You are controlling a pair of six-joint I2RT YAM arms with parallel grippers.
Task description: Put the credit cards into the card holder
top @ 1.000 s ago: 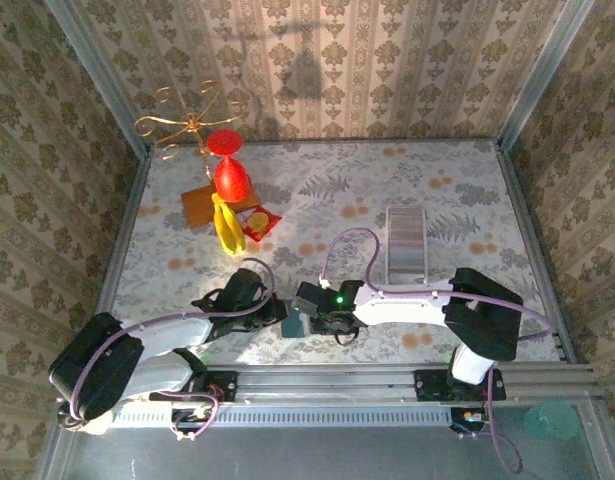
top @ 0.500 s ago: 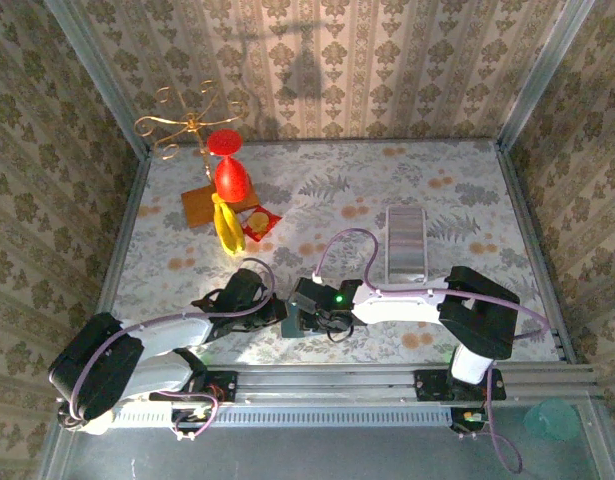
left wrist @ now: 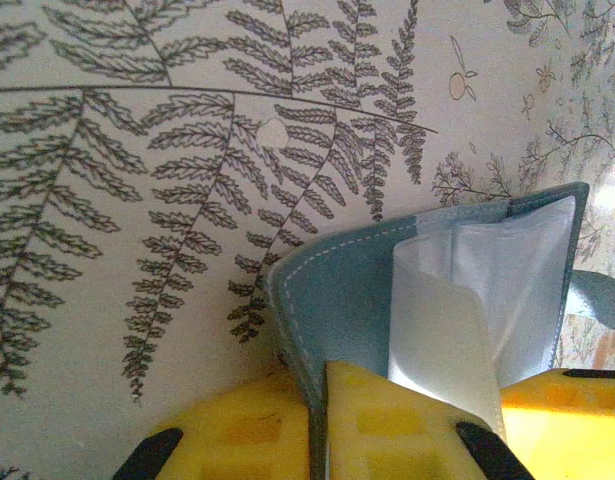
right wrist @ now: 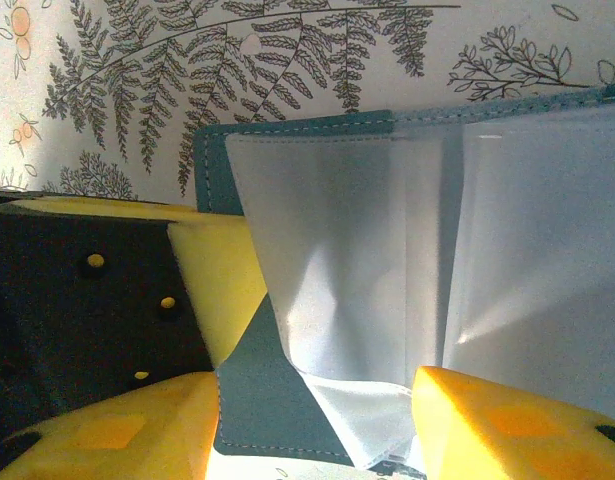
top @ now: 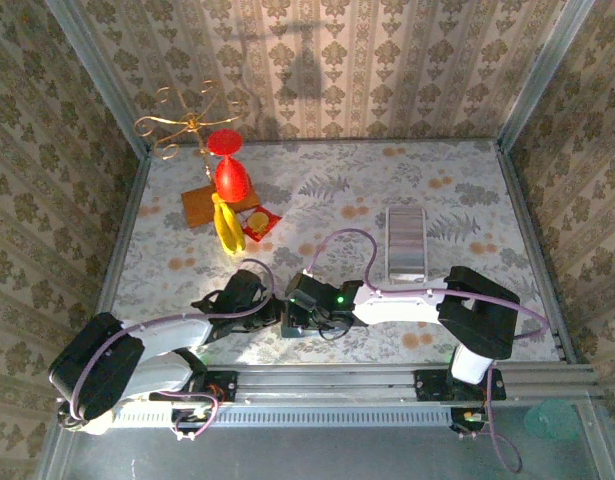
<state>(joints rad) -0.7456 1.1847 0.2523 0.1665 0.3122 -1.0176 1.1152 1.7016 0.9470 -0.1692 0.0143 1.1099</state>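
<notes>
**Right gripper (top: 297, 318) slides left to meet the held card holder (left wrist: 357, 290)**

Since a second ago the right gripper has travelled leftward along the near side of the table (top: 467, 190) and now sits just beside the left gripper (top: 270, 312), which has barely shifted. Both arms lie low and stretched inward from their bases, wrists nearly meeting between them.

The left claw is clamped on the teal cover's edge, one yellow pad on each face, holding the card holder up off the cloth with its clear sleeves (right wrist: 387, 250) fanned open. The right claw's fingers stand wide apart with the holder's lower corner and a loose sleeve between them. They grip nothing that I can see.

The step in hand looks like spreading a pocket before any card goes in. To do it well, the right fingers should catch only one sleeve or cover flap and ease it away gently, while the left grip stays firm so the holder does not twist free.

Farther back lie a grey ribbed tray (top: 407, 245), a banana (top: 225, 225) and a red goblet (top: 229, 170).
</notes>
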